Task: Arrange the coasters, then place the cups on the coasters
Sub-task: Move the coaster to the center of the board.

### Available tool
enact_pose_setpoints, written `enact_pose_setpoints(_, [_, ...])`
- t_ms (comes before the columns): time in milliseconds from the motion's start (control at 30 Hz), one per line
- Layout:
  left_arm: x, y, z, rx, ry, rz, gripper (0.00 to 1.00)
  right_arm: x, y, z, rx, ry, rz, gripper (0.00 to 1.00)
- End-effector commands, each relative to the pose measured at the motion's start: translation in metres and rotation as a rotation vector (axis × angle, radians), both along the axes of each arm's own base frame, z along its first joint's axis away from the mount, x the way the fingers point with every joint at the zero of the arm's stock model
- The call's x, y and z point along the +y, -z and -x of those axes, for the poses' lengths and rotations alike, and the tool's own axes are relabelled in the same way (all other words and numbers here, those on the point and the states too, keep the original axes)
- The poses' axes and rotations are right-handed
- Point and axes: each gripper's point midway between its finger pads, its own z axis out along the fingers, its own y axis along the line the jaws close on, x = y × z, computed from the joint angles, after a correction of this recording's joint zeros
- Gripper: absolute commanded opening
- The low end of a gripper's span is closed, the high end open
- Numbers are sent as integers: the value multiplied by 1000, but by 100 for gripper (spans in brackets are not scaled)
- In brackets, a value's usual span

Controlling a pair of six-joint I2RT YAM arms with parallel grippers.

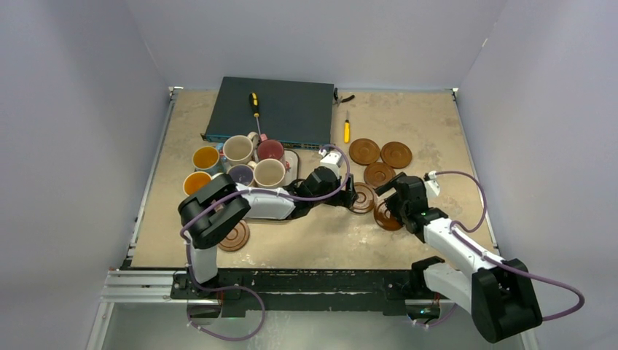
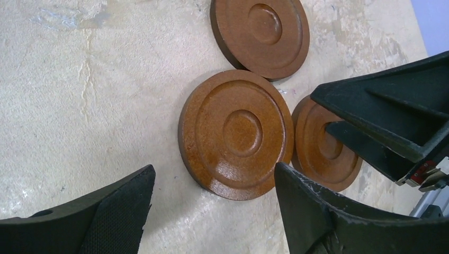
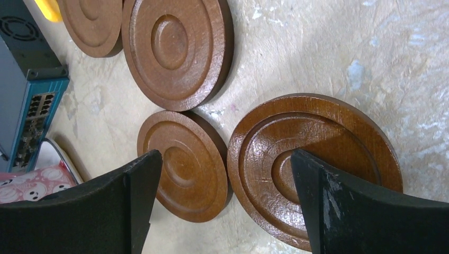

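Mid coaster-arranging, no cups set yet. Left gripper (image 2: 212,182) spread wide and empty, poised over a coaster (image 2: 235,132) right of bench (image 1: 306,240) centre; right gripper (image 3: 225,159) likewise wide, empty, above a second coaster (image 3: 312,164) just beside. Cups (image 1: 248,164) bunched on the tray (image 1: 293,157) toward the far-left corner. Next: lower, pinch one rim, draw clear of touching neighbours; open room toward front and right edges
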Motion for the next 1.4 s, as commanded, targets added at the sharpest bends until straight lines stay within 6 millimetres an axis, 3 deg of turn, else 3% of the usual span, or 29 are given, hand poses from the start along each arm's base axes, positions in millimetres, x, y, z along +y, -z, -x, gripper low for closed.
enact_pose_setpoints(0, [-16, -14, -13, -23, 7, 76, 78, -13, 3, -8, -10, 47, 64, 95])
enact_pose_setpoints(400, [-29, 3, -16, -12, 58, 82, 72, -21, 1, -20, -31, 81, 93, 95])
enact_pose_setpoints(700, [-28, 11, -15, -4, 62, 58, 69, -30, -2, -25, -40, 105, 127, 95])
enact_pose_setpoints(1367, [-40, 11, 2, 16, 108, 83, 67, -25, -6, -39, -69, 46, 128, 95])
